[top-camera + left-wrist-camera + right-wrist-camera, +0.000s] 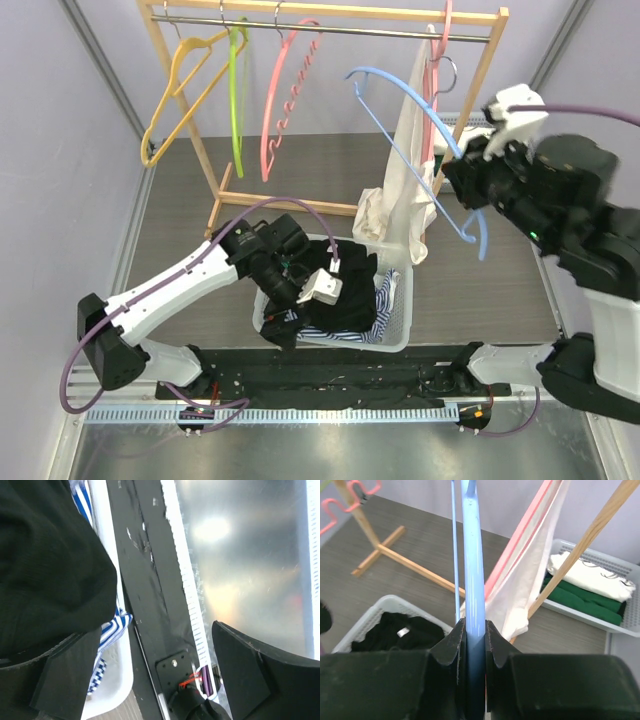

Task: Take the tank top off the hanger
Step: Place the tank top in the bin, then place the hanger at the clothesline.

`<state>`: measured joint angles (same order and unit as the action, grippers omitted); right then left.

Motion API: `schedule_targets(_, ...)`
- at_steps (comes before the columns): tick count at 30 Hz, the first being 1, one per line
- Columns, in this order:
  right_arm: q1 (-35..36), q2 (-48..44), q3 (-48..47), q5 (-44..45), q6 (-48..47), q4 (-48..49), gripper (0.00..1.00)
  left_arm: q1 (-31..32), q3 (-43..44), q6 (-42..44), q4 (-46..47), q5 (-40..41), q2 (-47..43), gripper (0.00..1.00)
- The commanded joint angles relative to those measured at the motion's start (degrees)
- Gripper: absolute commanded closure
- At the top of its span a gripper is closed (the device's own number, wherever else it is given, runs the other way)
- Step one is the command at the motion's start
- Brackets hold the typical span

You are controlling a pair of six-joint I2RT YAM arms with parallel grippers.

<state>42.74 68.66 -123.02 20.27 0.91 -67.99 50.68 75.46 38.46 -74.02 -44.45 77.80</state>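
Grips blue hanger (472, 555) in clenched right hand (475, 635); holds left hand (159, 672) released over basket (398, 318). Shows cream cloth (408, 170) hanging from rack (330, 12) at 1 o'clock, long axis 12-to-6, hem down.

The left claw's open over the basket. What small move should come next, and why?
Probably lift the left claw straight up, clear of the basket. Its jaws stand open, the black cloth lies in the basket, and the blue hanger shut in the right claw looks bare, so nothing seems left to hold down there.
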Motion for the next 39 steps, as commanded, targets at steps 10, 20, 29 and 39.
schedule_targets(10,2.25,15.97,-9.96,20.33,1.82,7.50,0.99,5.31,-12.00,-3.92,10.20,23.34,-2.92,0.00)
schedule_targets(20,10.08,20.27,-12.58,26.22,1.12,11.56,0.99,5.40,-5.34,-4.88,9.42,31.08,-6.96,0.00)
schedule_targets(29,12.54,25.64,-19.54,30.00,-0.64,12.00,0.99,5.40,6.09,-4.80,0.04,26.27,-11.61,0.00)
schedule_targets(39,12.54,28.28,-19.45,32.55,-7.31,18.49,0.99,5.40,12.43,0.04,-5.70,24.66,-15.40,0.00)
